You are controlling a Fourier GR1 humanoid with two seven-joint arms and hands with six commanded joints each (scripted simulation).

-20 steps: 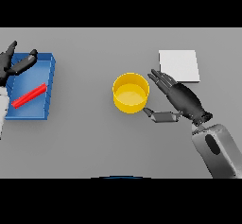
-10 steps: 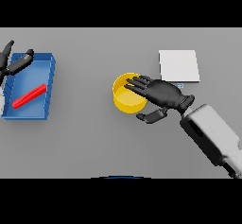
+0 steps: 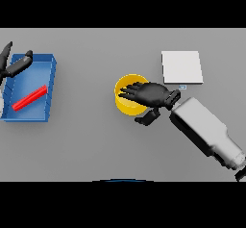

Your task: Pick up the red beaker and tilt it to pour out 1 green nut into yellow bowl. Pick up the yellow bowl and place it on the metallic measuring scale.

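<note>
Grey table [image 3: 96,145] filled the scene, and the yellow bowl [image 3: 126,102] stood near its middle. Everything else is placed from that bowl. Over the bowl's right half lay the right hand [image 3: 151,93], palm down, its fingers [image 3: 130,91] stretched straight and spread above the opening, reaching toward the bowl's far left rim. Its thumb [image 3: 148,118] hung lower, just outside the bowl's near right wall, bent a little. The hand gripped nothing that could be seen; whether the fingers touched the rim could not be told. The white and grey forearm [image 3: 204,131] ran away from the bowl toward the lower right.

Up and to the right of the bowl, a short way off, lay the flat pale scale [image 3: 181,67]. Well to the left of the bowl sat a blue tray [image 3: 48,95] with a red stick-like thing [image 3: 30,98] lying slanted inside it. At the tray's far left corner, farthest from the bowl, showed the left hand [image 3: 13,66], fingers loosely extended and empty.
</note>
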